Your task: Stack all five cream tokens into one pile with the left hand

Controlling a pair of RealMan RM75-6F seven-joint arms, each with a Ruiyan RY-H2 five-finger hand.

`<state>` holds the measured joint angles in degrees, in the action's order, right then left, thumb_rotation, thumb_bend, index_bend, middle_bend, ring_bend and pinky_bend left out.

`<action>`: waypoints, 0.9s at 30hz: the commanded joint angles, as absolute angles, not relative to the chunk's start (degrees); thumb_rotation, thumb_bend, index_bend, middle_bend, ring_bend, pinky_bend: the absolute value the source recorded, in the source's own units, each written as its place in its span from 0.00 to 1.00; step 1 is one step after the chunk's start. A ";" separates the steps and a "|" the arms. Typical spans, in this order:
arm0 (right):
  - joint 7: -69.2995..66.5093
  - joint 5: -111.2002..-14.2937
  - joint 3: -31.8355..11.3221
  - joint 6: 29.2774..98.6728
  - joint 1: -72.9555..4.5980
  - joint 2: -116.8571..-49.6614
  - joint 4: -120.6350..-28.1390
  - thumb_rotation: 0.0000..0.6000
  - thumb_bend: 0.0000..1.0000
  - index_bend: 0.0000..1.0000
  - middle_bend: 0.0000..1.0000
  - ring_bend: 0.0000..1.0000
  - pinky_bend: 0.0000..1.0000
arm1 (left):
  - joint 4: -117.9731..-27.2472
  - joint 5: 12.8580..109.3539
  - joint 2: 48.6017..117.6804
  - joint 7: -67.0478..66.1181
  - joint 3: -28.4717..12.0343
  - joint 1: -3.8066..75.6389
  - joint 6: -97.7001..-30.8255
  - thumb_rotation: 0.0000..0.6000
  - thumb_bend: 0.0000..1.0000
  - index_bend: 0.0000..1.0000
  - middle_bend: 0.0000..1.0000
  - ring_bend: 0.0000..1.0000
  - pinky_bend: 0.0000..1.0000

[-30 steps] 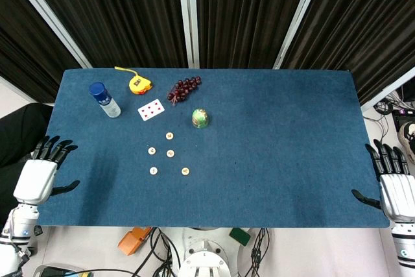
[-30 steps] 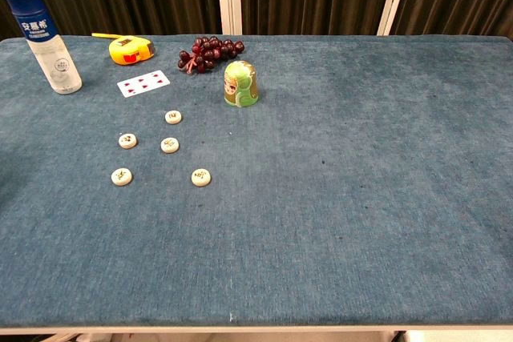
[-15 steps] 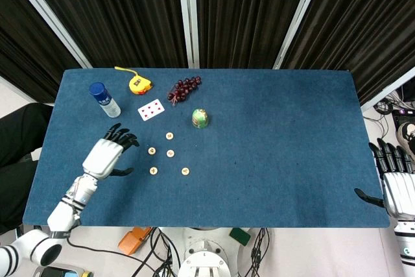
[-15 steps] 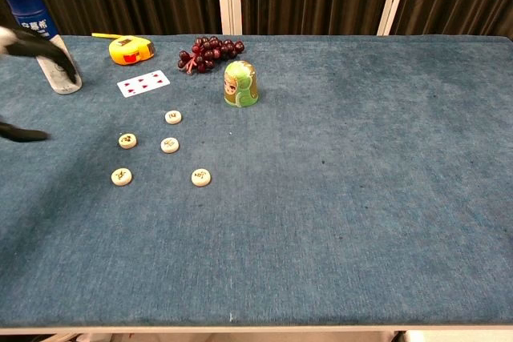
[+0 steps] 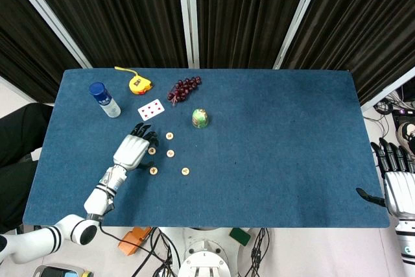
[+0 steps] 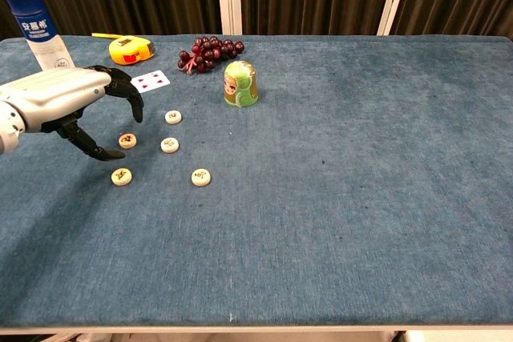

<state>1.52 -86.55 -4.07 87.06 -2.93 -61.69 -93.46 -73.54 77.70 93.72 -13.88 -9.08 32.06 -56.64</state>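
Five cream tokens lie flat and separate on the blue tabletop [image 6: 361,198], in its left half toward the far edge, none stacked on another: one farthest back [image 6: 173,117], one in the middle of the group [image 6: 169,145], one to its left [image 6: 127,141], one nearest the front edge on the left [image 6: 121,176], and one front right [image 6: 201,177]. In the head view the same five show as small pale discs, the rightmost at [image 5: 185,172]. The left hand [image 6: 76,102] hangs over the left side of this group with its dark fingers [image 6: 128,94] spread and curled downward like a claw, the thumb pointing down near the left token; it holds nothing, and I cannot tell whether any fingertip touches a token. From above, the left hand [image 5: 133,149] sits just beside the left token, arm running back toward the near left corner. The right hand [image 5: 397,183] rests off the right edge near the front corner, fingers apart and straight, holding nothing. Along the far left of the tabletop stand one clear bottle with a blue cap [image 6: 40,34], one yellow tape measure [image 6: 131,48], one playing card [image 6: 151,80] partly hidden by the fingers, one bunch of dark grapes [image 6: 210,51], and one small green painted doll [image 6: 240,83], upright.
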 commanded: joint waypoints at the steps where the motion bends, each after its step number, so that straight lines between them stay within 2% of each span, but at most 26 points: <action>1: 1.44 -86.52 -4.09 86.97 -2.98 -61.77 -93.37 1.00 0.06 0.00 0.00 0.00 0.00 | -72.57 75.49 94.34 -13.67 -9.65 32.46 -55.52 1.00 0.23 0.41 0.21 0.05 0.03; 15: 0.95 -86.10 -4.13 86.56 -3.07 -62.14 -92.79 1.00 0.06 0.00 0.00 0.00 0.00 | -70.04 71.94 95.74 -13.49 -9.31 33.72 -54.19 1.00 0.32 0.44 0.21 0.03 0.03; 21: 0.79 -86.10 -4.08 86.44 -3.09 -62.28 -92.55 1.00 0.06 0.00 0.00 0.00 0.00 | -69.43 70.82 95.92 -13.39 -8.96 34.29 -53.08 1.00 0.33 0.44 0.14 0.00 0.01; 27: 0.68 -85.81 -4.11 86.37 -3.01 -62.24 -92.52 1.00 0.06 0.00 0.00 0.00 0.00 | -68.76 69.82 96.13 -13.74 -8.83 34.61 -52.82 1.00 0.34 0.45 0.13 0.00 0.00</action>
<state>0.68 -85.81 -4.11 86.35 -3.02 -62.24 -92.52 -68.80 69.86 96.12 -13.70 -8.84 34.58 -52.86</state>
